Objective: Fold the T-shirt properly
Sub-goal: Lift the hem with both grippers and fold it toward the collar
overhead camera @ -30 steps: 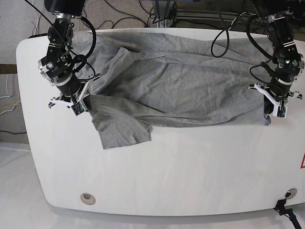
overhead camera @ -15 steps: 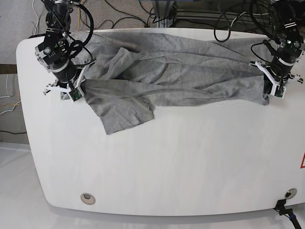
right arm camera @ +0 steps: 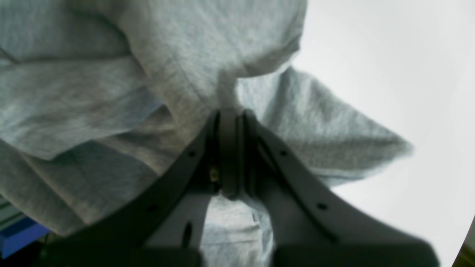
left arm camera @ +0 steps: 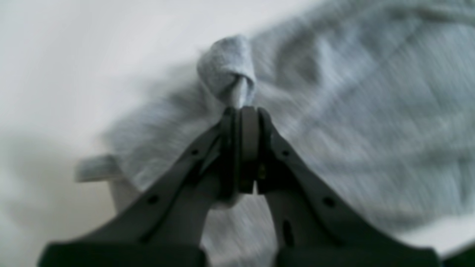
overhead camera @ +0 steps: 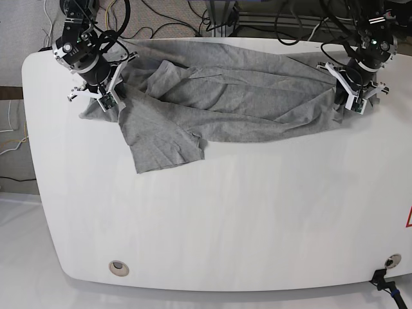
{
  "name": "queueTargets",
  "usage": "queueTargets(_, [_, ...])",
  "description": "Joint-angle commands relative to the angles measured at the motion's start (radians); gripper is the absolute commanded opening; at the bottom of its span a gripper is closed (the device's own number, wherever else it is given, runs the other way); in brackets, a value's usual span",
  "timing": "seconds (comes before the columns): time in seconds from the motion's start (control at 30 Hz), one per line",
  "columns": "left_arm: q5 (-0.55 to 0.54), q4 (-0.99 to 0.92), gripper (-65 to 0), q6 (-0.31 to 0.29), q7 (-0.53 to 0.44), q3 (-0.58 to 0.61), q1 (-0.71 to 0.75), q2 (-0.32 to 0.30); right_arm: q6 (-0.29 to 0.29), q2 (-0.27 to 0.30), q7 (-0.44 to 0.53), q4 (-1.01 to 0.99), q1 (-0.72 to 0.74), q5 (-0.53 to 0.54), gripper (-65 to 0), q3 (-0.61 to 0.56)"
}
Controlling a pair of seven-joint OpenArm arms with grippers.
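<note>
Both arms have moved toward the table's [overhead camera: 212, 232] far edge vs. 0.5 s ago, dragging the T-shirt [overhead camera: 232, 96] up w/ them. Left gripper [left arm camera: 243, 111] & right gripper [right arm camera: 230, 111] are each clamping a pinch of shirt, jaws closed on fabric. Shirt is lying rumpled along the far side, one sleeve trailing nearer; cables [overhead camera: 174, 19] are lying behind the table.

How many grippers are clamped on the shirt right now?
2. Left gripper pinches the T-shirt at the base view's right edge; right gripper pinches it at the left edge.
</note>
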Motion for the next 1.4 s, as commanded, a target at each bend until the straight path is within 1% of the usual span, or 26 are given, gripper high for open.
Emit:
queueTargets(0.0, [-0.006,0.047,-65.0,0.006,0.008,-0.009,0.015,-0.016,-0.002,0.016,0.017,0.023,-0.017,0.011,-65.0,0.005])
queueTargets(0.1, [-0.006,0.056,-65.0,-0.003,0.017,-0.075,0.022,-0.017,-0.002,0.019,0.017,0.022,-0.017,0.012,-65.0,0.009])
queueTargets(0.17, [-0.006,0.056,-65.0,-0.04,0.031,-0.124,0.016,-0.043,-0.002,0.02,0.017,0.02,0.003,0.012,-65.0,0.009])
queueTargets(0.27, [-0.008,0.056,-65.0,-0.046,0.065,-0.151,-0.035,-0.075,-0.002,0.02,0.015,0.019,0.055,0.012,-65.0,0.01])
queueTargets(0.37, [-0.008,0.056,-65.0,-0.049,0.089,-0.196,-0.094,-0.08,-0.002,0.02,0.015,0.022,0.103,0.012,-65.0,0.01])
queueTargets(0.43, [-0.009,0.059,-65.0,-0.054,0.134,-0.207,-0.128,-0.08,-0.002,0.02,0.015,0.023,0.128,0.012,-65.0,0.009])
queueTargets(0.53, [-0.006,0.059,-65.0,-0.109,0.17,-0.201,-0.162,-0.08,-0.002,0.014,0.015,0.042,0.128,0.012,-65.0,-0.01])
queueTargets(0.6, [-0.006,0.059,-65.0,-0.118,0.181,-0.194,-0.166,-0.08,-0.002,0.013,0.015,0.046,0.12,0.012,-65.0,-0.045])
queueTargets(0.67, [-0.004,0.059,-65.0,-0.107,0.178,-0.158,-0.168,-0.079,-0.002,0.011,0.015,0.043,0.125,0.012,-65.0,-0.05])
queueTargets(0.7, [-0.004,0.059,-65.0,-0.092,0.174,-0.142,-0.168,-0.079,-0.002,0.01,0.015,0.043,0.128,0.012,-65.0,-0.053])
queueTargets(0.8, [0.0,0.054,-65.0,-0.027,0.174,-0.09,-0.188,-0.079,-0.002,0.005,0.015,0.039,0.166,0.006,-65.0,-0.056])
queueTargets(0.83, [0.019,0.054,-65.0,0.003,0.172,-0.064,-0.191,-0.079,-0.002,-0.013,0.018,0.031,0.183,-0.002,-65.0,-0.056])
queueTargets(0.87, [0.042,0.054,-65.0,0.025,0.17,-0.033,-0.211,-0.077,-0.002,-0.019,0.023,0.023,0.195,-0.014,-65.0,-0.057])
queueTargets(0.9, [0.071,0.053,-65.0,0.043,0.161,-0.004,-0.236,-0.075,-0.012,-0.024,0.028,0.017,0.215,-0.034,-65.0,-0.067])
queueTargets(0.97, [0.118,0.047,-65.0,0.069,0.132,0.04,-0.252,-0.066,-0.055,-0.026,0.06,0.005,0.238,-0.071,-65.0,-0.107])
queueTargets(1.03, [0.164,0.037,-65.0,0.094,0.074,0.082,-0.265,-0.037,-0.123,-0.026,0.118,-0.004,0.241,-0.085,-65.0,-0.136])
queueTargets(1.1, [0.223,0.021,-65.0,0.105,0.009,0.114,-0.272,-0.008,-0.19,-0.026,0.187,-0.018,0.238,-0.083,-65.0,-0.156])
queueTargets(1.13, [0.253,0.016,-65.0,0.108,-0.031,0.125,-0.272,0.009,-0.224,-0.026,0.229,-0.024,0.235,-0.088,-65.0,-0.168])
queueTargets(1.2, [0.301,0.002,-65.0,0.14,-0.124,0.138,-0.265,0.043,-0.285,-0.026,0.29,-0.038,0.23,-0.085,-65.0,-0.183])
queueTargets(1.3, [0.324,0.002,-65.0,0.184,-0.262,0.157,-0.225,0.058,-0.334,-0.027,0.359,-0.035,0.21,-0.082,-65.0,-0.188])
queueTargets(1.37, [0.33,0.005,-65.0,0.212,-0.314,0.174,-0.2,0.06,-0.337,-0.049,0.378,-0.023,0.194,-0.083,-65.0,-0.186])
